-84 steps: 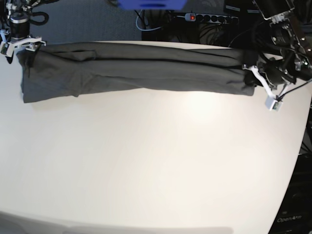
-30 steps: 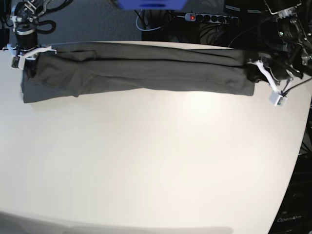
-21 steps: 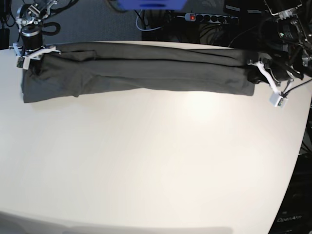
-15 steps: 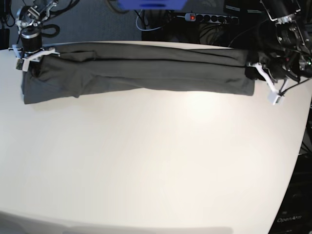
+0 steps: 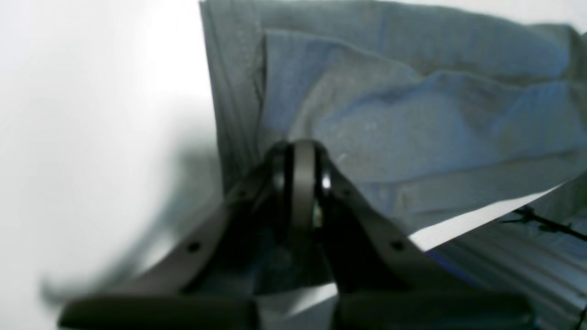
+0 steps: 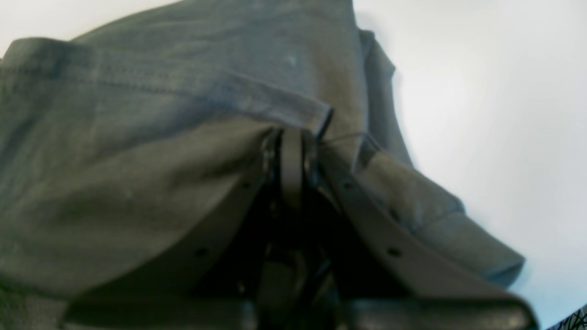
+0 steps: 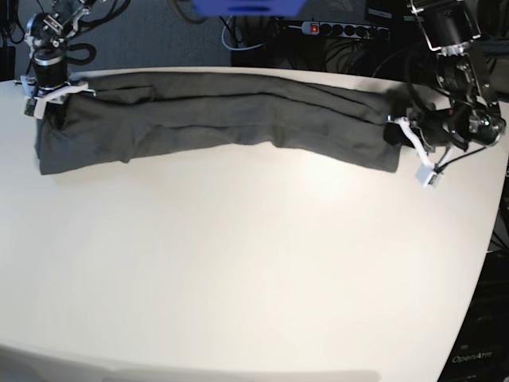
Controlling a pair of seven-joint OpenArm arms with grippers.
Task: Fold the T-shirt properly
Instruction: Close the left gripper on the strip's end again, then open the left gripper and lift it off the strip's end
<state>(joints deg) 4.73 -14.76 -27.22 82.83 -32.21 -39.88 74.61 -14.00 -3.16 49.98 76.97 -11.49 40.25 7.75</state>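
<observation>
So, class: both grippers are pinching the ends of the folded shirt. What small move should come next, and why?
Probably draw the left gripper slightly outward. It and the right gripper are shut on the T-shirt, a long band across the table, but the cloth sags and bends near the left gripper's end, so tension would straighten it before the next fold.

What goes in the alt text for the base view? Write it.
A dark grey T-shirt, folded into a long band, stretches across the far edge of a white table. The right gripper pinches its left end and the left gripper its right end, which sags slightly toward the camera.
</observation>
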